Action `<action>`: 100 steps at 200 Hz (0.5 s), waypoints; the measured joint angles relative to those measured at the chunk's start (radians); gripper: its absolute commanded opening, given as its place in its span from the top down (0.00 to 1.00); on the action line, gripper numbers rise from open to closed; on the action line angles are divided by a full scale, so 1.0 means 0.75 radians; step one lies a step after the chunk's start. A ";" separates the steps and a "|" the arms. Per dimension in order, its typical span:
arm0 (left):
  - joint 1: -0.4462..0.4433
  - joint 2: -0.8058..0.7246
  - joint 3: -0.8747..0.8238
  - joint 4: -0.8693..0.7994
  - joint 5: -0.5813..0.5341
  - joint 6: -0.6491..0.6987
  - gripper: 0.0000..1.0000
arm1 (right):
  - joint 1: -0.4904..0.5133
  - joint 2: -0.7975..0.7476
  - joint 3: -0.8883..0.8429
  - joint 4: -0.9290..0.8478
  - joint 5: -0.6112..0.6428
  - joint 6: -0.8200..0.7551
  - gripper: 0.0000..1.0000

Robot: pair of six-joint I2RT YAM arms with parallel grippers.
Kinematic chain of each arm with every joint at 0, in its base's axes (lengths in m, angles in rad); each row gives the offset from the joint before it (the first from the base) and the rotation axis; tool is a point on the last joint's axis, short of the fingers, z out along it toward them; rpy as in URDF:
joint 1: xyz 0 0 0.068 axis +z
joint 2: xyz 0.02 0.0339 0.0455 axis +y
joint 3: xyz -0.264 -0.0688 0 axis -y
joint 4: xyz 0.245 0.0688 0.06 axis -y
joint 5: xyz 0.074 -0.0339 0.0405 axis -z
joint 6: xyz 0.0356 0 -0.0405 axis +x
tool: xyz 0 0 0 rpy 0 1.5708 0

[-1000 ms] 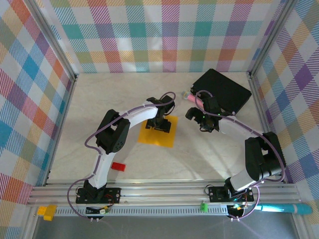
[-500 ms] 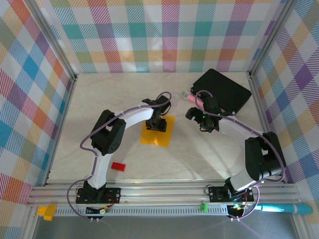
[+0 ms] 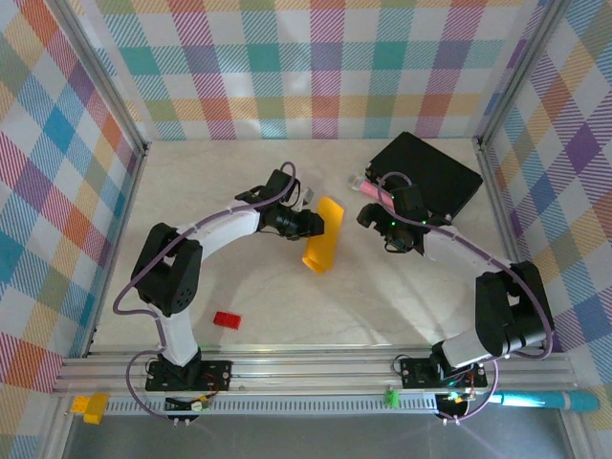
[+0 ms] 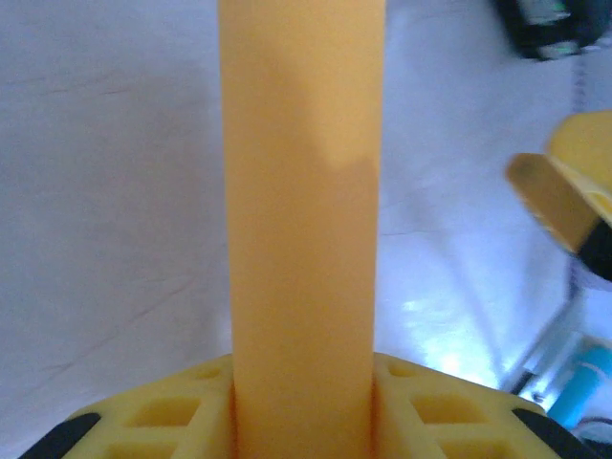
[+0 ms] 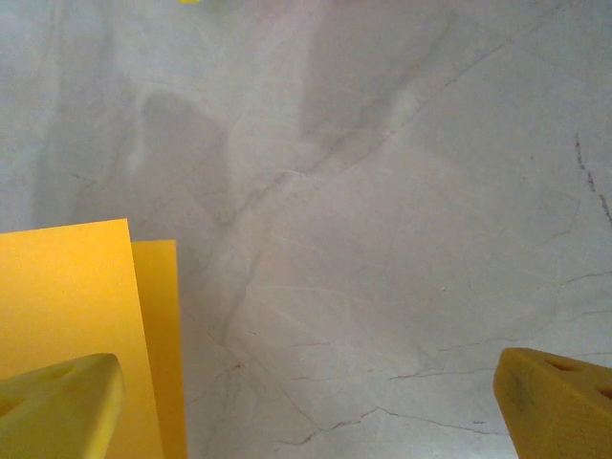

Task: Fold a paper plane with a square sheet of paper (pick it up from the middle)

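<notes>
For the pick-up, my left fingers (image 4: 158, 416) are clamped on the middle of the square sheet of paper (image 3: 323, 247) above the counter (image 3: 220, 172); my right fingers (image 5: 57, 397), wide apart nearby, should next catch one edge, I think.

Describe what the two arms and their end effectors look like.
Both arms are built alike. The left arm and the right arm have white tubular links, black joint housings and a lilac cable looping alongside. The left end effector and the right end effector have black bodies. Their fingers are yellow plastic with square recesses.
</notes>
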 measured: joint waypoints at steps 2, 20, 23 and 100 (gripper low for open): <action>-0.001 0.000 -0.006 0.017 0.012 -0.011 0.65 | -0.001 -0.002 -0.002 0.003 -0.001 0.000 0.01; -0.001 0.005 -0.051 0.098 0.070 -0.062 0.65 | -0.008 -0.015 -0.019 0.019 -0.001 0.005 0.01; -0.001 0.008 -0.055 0.105 0.074 -0.067 0.65 | -0.009 -0.016 -0.022 0.022 -0.001 0.006 0.01; -0.001 0.144 -0.108 0.160 -0.015 -0.122 0.69 | -0.011 -0.017 -0.048 0.059 -0.058 -0.001 0.02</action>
